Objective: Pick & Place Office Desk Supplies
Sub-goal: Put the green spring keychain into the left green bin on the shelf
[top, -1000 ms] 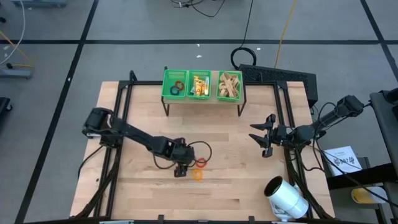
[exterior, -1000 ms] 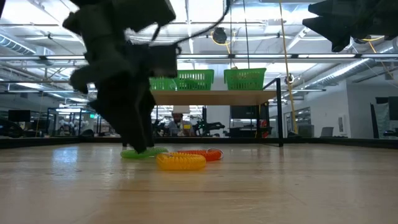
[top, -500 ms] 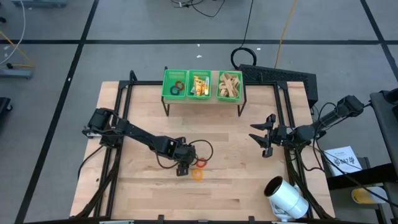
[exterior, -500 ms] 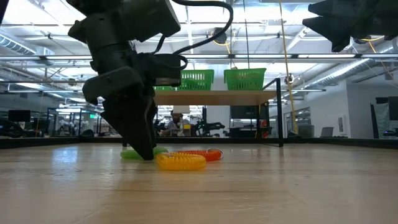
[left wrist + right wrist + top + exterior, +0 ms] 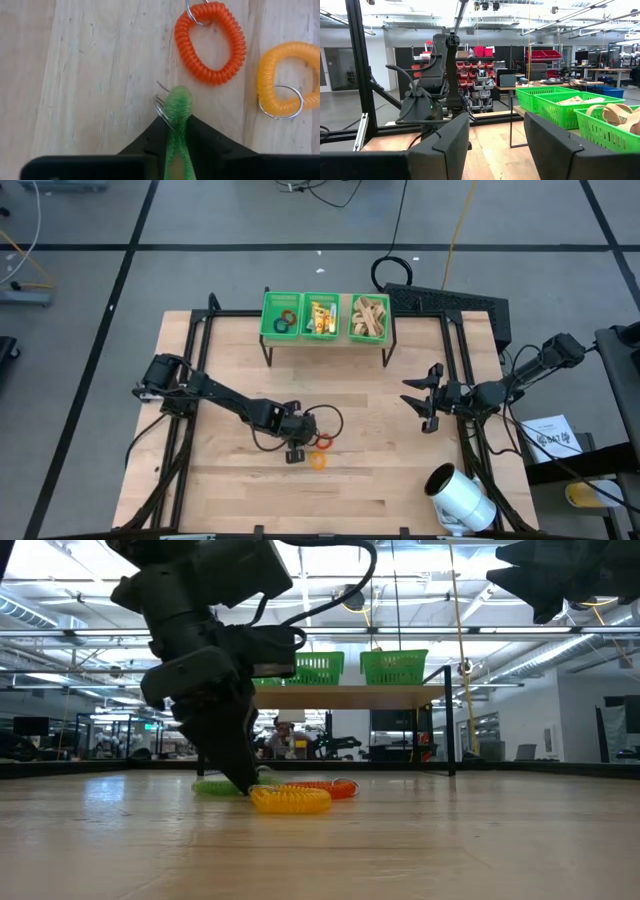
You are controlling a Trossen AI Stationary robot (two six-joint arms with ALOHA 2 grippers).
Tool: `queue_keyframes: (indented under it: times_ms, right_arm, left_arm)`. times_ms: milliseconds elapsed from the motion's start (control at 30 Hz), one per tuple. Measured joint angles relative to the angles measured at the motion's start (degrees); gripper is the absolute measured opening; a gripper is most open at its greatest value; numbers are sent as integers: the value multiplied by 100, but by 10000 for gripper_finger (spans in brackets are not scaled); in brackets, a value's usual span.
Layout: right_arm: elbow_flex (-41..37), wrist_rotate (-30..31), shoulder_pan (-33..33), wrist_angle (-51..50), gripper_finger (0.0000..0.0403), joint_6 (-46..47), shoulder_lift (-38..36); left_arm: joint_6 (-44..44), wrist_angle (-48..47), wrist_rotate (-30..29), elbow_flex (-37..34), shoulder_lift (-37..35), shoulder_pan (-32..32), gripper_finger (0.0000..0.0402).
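Note:
Three coiled rings lie together on the wooden table, near its middle. They are a green one (image 5: 177,107), an orange-red one (image 5: 210,42) and a yellow one (image 5: 287,80). My left gripper (image 5: 297,448) reaches down to the table and is shut on the green ring (image 5: 215,786). The red ring (image 5: 322,442) and the yellow ring (image 5: 317,462) lie flat just to its right. My right gripper (image 5: 428,402) hovers open above the table's right side and holds nothing. My left gripper pinches the green ring's coil (image 5: 175,132) between its two fingers, squashing the loop into a narrow strip. The fingers come from above, slanting down. The ring's free end, with a small metal key ring (image 5: 160,107), sticks out past the fingertips. The ring is still on the table.
Three green bins (image 5: 320,315) stand on a raised rack at the table's far edge. One holds rings, one small yellow pieces, one tan bands. A large white cylinder (image 5: 460,498) lies at the near right corner. Black frame rails run along both sides.
My left gripper has lowered slightly toward the table, onto the green ring. Its fingers have drawn together on the green ring. The red and yellow rings have stayed where they were.

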Motion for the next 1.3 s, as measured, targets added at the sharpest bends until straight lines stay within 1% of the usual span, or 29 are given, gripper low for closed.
queue_keyframes:
  times_ms: [167,333,467,733,867,1100,1200,1300]
  right_arm:
    - [0,0,0,-2,183,0,1]
    - [0,0,0,-1,183,0,-2]
    - [0,2,0,2,183,0,1]
    - [0,-2,-1,2,183,21,1]
    - [0,-2,-1,2,183,22,1]
    - [0,-2,0,-4,183,24,1]
    - [0,-2,0,-13,183,24,1]
    - [0,0,0,-19,183,23,1]
  left_arm:
    - [172,180,1,-9,-46,11,42]
    - [205,214,-17,-35,-281,54,46]
    - [207,204,-101,-28,-703,109,54]
    - [307,216,-101,-18,-1690,359,41]
    - [436,220,-160,-17,-2222,499,47]
    - [1007,223,-923,-17,-3102,809,55]
    - [1249,269,-1427,-15,-3427,985,55]
    - [1468,369,-2168,-13,-3649,1231,55]
